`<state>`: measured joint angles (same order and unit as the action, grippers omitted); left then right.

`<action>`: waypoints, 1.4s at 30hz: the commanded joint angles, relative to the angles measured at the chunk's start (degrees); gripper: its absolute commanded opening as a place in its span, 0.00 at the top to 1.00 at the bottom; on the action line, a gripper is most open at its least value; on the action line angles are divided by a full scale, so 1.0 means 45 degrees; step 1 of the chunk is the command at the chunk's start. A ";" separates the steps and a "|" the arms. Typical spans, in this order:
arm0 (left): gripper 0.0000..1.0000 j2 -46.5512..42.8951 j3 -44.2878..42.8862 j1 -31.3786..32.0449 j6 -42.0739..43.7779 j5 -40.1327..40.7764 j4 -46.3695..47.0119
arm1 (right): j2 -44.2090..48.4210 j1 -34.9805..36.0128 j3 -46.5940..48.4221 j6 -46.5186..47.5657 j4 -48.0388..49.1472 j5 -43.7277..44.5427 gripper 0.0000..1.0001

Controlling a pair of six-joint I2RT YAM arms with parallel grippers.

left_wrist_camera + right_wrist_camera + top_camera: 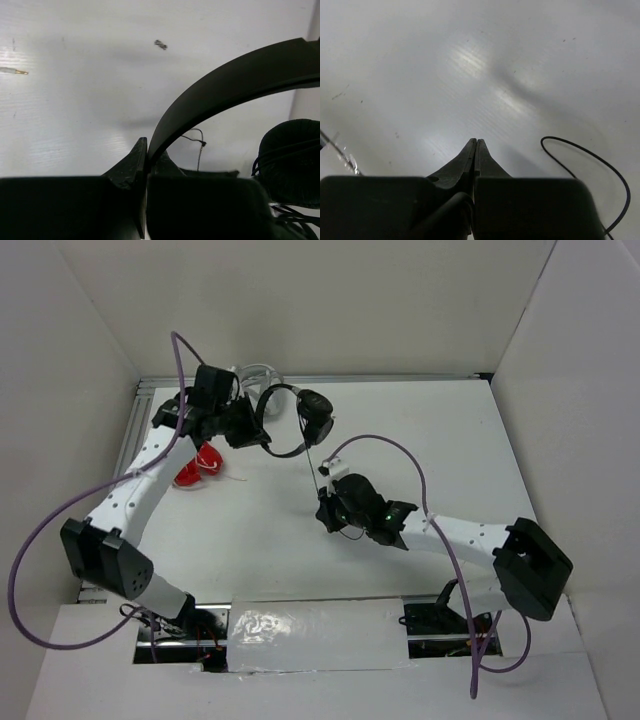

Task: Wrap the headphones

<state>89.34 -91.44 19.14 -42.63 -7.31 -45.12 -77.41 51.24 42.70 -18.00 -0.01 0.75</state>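
Observation:
The black headphones hang in the air at the back of the table, with the thin headband and one round earcup in sight. My left gripper is shut on the headband; in the left wrist view the band rises from between the closed jaws of the gripper, with the earcup to the right. The thin black cable runs straight down from the earcup to my right gripper, which is shut on it. In the right wrist view that gripper's jaws are closed and a cable loop hangs above the table.
Red headphones with a white cable lie left of centre, under the left arm. Grey-white headphones sit at the back edge. A gold-tipped plug lies on the table in the left wrist view. White walls enclose the table.

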 commanded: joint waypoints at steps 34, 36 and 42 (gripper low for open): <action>1.00 -0.6513 0.2741 -0.0659 0.1232 -0.6675 0.3406 | -0.0708 -0.5291 -0.1814 0.1635 0.5316 -0.3213 0.99; 1.00 -0.6533 0.3034 -0.0659 0.1174 -0.6793 0.3581 | -0.1135 -0.6072 -0.1482 0.1753 0.5237 -0.3893 0.98; 1.00 -0.6572 0.3736 -0.0737 0.1211 -0.7593 0.4148 | -0.3090 -0.7831 0.0236 0.1852 0.4554 -0.5770 1.00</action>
<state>61.17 -74.94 16.23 -37.45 -36.73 -31.55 -88.49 18.44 39.44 -10.61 20.38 -19.20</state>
